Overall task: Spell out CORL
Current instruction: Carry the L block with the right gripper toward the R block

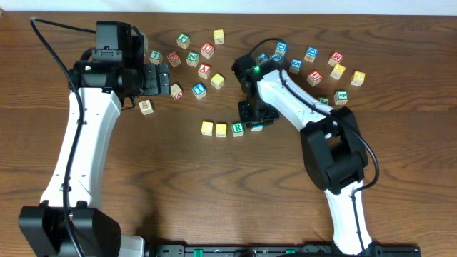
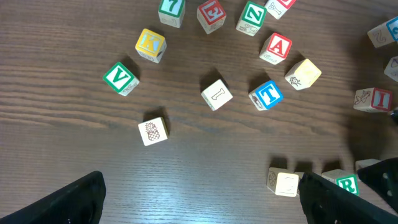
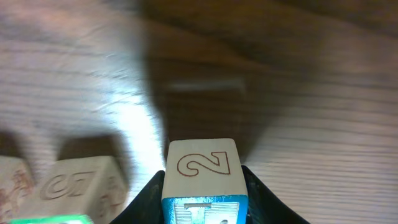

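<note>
A row of blocks lies mid-table: two yellow-faced blocks (image 1: 207,128) (image 1: 221,129) and a green R block (image 1: 238,128). My right gripper (image 1: 256,118) is at the row's right end, low over the table. In the right wrist view it (image 3: 202,186) is shut on a blue-faced block (image 3: 202,163) with a "2" on its side. The row's blocks (image 3: 81,180) sit just left of it. My left gripper (image 1: 161,78) is open and empty above the table to the left (image 2: 202,211). The row's left end (image 2: 286,182) shows by its right finger.
Loose letter blocks lie at the back centre (image 1: 203,70) and back right (image 1: 315,77). A pineapple block (image 2: 153,131) and a V block (image 2: 120,78) lie near my left gripper. A, T and Z blocks (image 2: 275,46) lie farther out.
</note>
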Available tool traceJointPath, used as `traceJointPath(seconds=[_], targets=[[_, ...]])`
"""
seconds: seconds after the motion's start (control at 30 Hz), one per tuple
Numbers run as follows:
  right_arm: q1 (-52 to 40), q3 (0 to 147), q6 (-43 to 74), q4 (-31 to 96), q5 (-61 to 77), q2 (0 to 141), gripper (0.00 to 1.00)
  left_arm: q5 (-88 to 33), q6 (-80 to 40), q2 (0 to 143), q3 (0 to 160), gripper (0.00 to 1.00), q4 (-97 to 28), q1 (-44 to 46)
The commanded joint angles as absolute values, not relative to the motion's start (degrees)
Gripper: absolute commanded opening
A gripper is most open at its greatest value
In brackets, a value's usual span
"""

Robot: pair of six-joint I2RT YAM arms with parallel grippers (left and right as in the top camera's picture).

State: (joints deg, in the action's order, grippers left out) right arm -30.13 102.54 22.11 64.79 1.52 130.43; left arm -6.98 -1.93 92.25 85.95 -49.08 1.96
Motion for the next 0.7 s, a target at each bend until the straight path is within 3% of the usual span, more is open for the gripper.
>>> traceJointPath(seconds=[0.0,0.67], targets=[[-31.27,102.21,23.75,64.47,2.04,128.31,0.31,-7.05,-2.7,91.31,86.67,0.98,-49.23,1.67],[-31.99,102.19,23.75,64.58,2.35,128.38,0.31,-7.05,-2.7,91.31,86.67,0.98,-49.23,1.69]])
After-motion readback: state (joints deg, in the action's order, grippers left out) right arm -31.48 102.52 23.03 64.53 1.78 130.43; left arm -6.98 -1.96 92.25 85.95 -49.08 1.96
